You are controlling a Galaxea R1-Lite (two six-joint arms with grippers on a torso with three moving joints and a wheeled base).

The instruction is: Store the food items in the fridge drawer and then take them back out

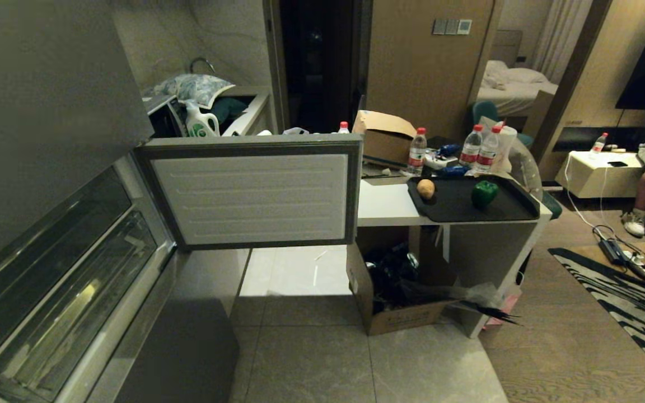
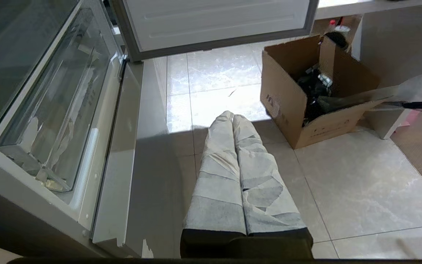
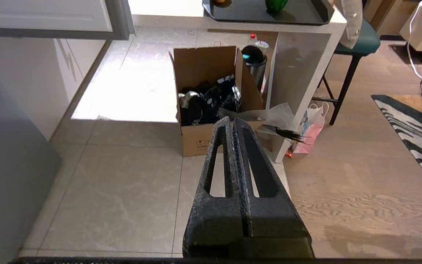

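Head view: one potato (image 1: 426, 188), one bell pepper (image 1: 484, 193) on black tray (image 1: 501, 211) atop counter, staged for pickup; fridge door (image 1: 251, 191) swung open, fridge drawer (image 1: 65, 280) reachable.
Left wrist view: left gripper (image 2: 233, 118) pressed together, empty, over floor beside drawer.
Right wrist view: right gripper (image 3: 233, 123) pressed together, empty, facing one cardboard box (image 3: 211, 99).

Neither arm shows from the head cam. L gripper (image 2: 233, 116): both fingers (image 2: 218, 176) wrapped in pale tape, pressed flat together along their whole length, tips meeting, nothing between them. It hangs over the floor, angled fwd and down, touching nothing. R gripper (image 3: 233, 120): black slotted fingers (image 3: 256, 172), rough-textured, also pressed tight together w/ no gap, empty. It too points fwd and down over the floor, clear of everything. Both grippers sit low, side by side, in much the same pose.
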